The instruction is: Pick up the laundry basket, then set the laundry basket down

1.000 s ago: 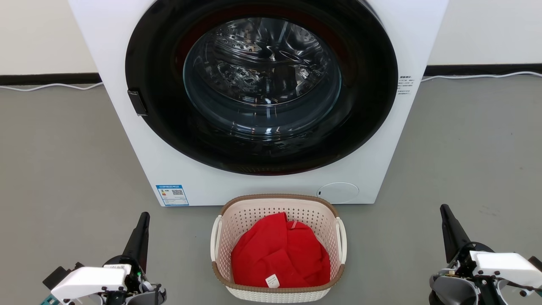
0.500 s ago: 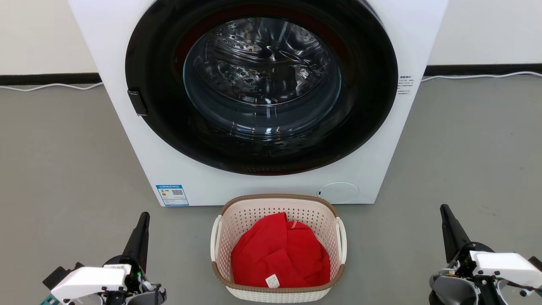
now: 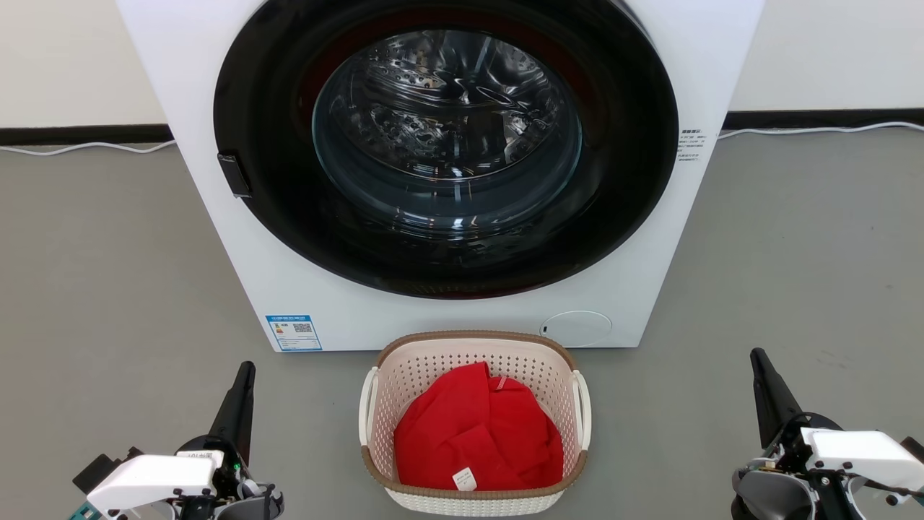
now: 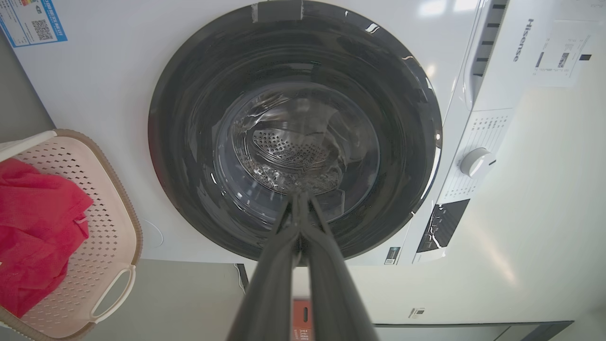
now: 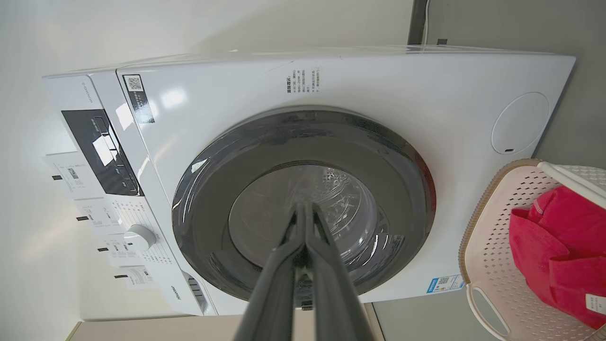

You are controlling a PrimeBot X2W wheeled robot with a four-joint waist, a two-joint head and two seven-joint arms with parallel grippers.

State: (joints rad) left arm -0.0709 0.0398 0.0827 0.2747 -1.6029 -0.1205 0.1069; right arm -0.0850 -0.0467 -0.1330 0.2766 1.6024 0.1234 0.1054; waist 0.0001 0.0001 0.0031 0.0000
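At the lower left of the head view the left end effector [image 3: 246,370] hangs over the floor [image 3: 108,274]. Its two fingers are pressed together and hold nothing, and it is well apart from the basket. Shut like that, it cannot take a handle. If it goes in without spreading first, it would likely shove the light basket sideways across the floor rather than grip it.

The basket [image 3: 426,372] stands on the floor at the lower centre, just in front of the washer [image 3: 216,274], with a red cloth [image 3: 480,430] heaped inside. Its left handle [image 3: 367,408] and right handle [image 3: 583,408] are thin white loops lying close against the walls, so a finger may miss the gap and skid off the perforated plastic. The washer's front rises just behind the far rim, so a lift that swings forward could knock the basket against it. The cloth sits toward the near side, and a tilt that way could spill it over the rim.

At the lower right the right end effector [image 3: 758,359] mirrors the left: fingers closed on each other, empty, well apart from the basket. The main risk looks to be uneven timing. If one side catches or rises before the other, the basket would tilt or twist, and a one-sided hold on a thin loop could slip. Setting it down askew could leave it rocking on an edge.
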